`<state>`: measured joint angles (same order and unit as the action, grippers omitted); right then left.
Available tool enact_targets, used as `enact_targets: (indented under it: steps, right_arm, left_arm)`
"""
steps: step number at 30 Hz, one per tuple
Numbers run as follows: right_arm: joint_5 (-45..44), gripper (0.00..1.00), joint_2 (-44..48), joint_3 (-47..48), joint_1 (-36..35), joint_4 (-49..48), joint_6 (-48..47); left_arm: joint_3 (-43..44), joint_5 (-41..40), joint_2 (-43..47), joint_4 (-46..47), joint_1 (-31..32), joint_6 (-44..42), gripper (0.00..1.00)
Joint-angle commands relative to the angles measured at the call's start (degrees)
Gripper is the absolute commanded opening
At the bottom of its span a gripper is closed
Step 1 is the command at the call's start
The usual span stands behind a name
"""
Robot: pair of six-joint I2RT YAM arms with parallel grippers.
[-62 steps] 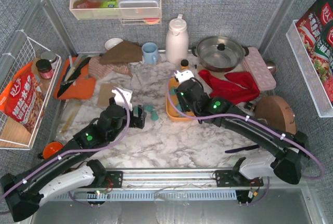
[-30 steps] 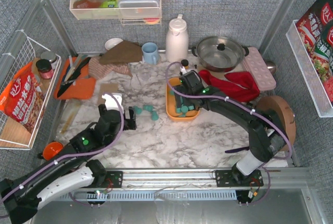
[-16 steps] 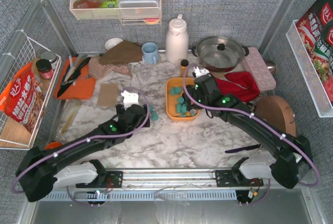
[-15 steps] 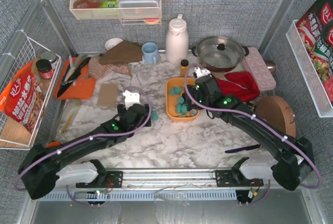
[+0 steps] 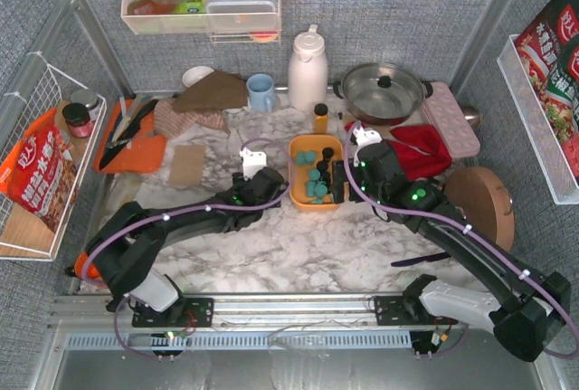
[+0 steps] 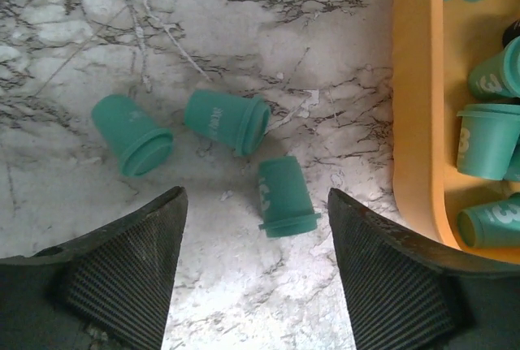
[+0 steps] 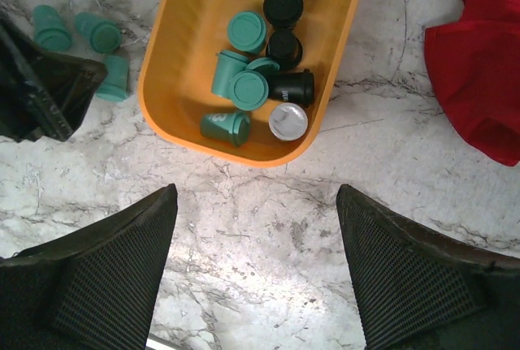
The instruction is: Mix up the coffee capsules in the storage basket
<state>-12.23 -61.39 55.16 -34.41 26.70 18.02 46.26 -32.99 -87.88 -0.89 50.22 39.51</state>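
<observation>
Your left gripper (image 6: 253, 204) hangs wide open and empty over three teal coffee capsules (image 6: 286, 197) lying on their sides on the table (image 6: 244, 25), just left of the storage basket (image 6: 416, 106). The nearest sits almost between the jaws, its long axis pointing away from the wrist, so they would close across its width; the other two lie further out to the left. The rest are in the basket. Your right gripper (image 7: 256, 196), equally open and empty, hovers off the basket's near end, so the left arm is nearer the strays.
</observation>
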Motion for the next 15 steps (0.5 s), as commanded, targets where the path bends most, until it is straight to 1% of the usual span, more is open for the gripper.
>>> enact_targets:
  steps: [1,7,12,15]
  right_arm:
    - [0.97,0.84,1.38,-0.61,0.05,0.72,-0.39]
    - [1.20,0.83,2.62,-1.57,0.05,0.90,-0.88]
    - [1.29,0.83,3.10,-1.97,0.02,0.71,-1.14]
    - [1.66,0.83,3.16,-1.89,0.05,0.65,-1.10]
  left_arm:
    - [2.60,1.34,-4.05,0.71,-0.15,1.23,0.77]
    - [6.14,4.91,-9.42,-2.52,-0.19,3.18,0.67]
    - [7.88,7.12,-11.63,-5.39,-0.18,4.70,0.58]
    - [7.59,6.95,-11.92,-6.26,-0.20,5.46,0.57]
